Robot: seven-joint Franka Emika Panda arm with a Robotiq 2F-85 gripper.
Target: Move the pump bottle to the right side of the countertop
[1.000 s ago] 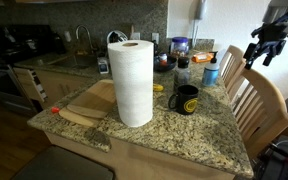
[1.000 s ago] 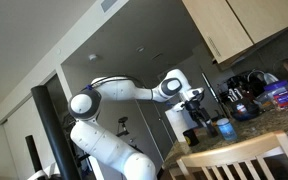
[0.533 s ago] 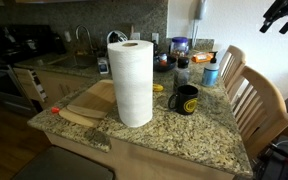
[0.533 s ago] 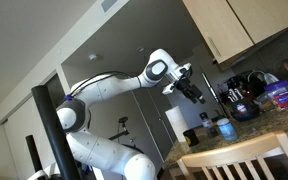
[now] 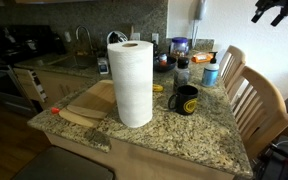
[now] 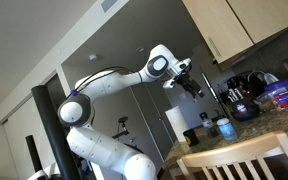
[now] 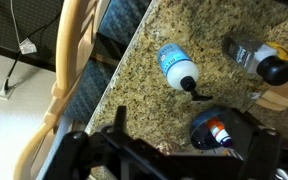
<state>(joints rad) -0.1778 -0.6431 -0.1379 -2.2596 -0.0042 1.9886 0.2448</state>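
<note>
The pump bottle (image 5: 212,72), light blue with a black pump top, stands near the far right edge of the speckled granite countertop (image 5: 184,135). It also shows in an exterior view (image 6: 224,128) and from above in the wrist view (image 7: 174,65). My gripper (image 5: 272,12) hangs high in the air above and to the right of the bottle, well clear of it. It also shows in an exterior view (image 6: 192,85). In the wrist view the gripper (image 7: 184,150) is open and empty, with its dark fingers spread wide over the countertop (image 7: 134,90).
A tall paper towel roll (image 5: 134,82) stands mid-counter beside a wooden cutting board (image 5: 89,100). A black mug (image 5: 187,99) and a dark-capped bottle (image 5: 182,72) stand close to the pump bottle. Wooden chairs (image 5: 259,105) line the counter's right edge.
My gripper has risen from beside the chairs to near the top of the view, then shifted slightly left. Nothing on the countertop has moved.
</note>
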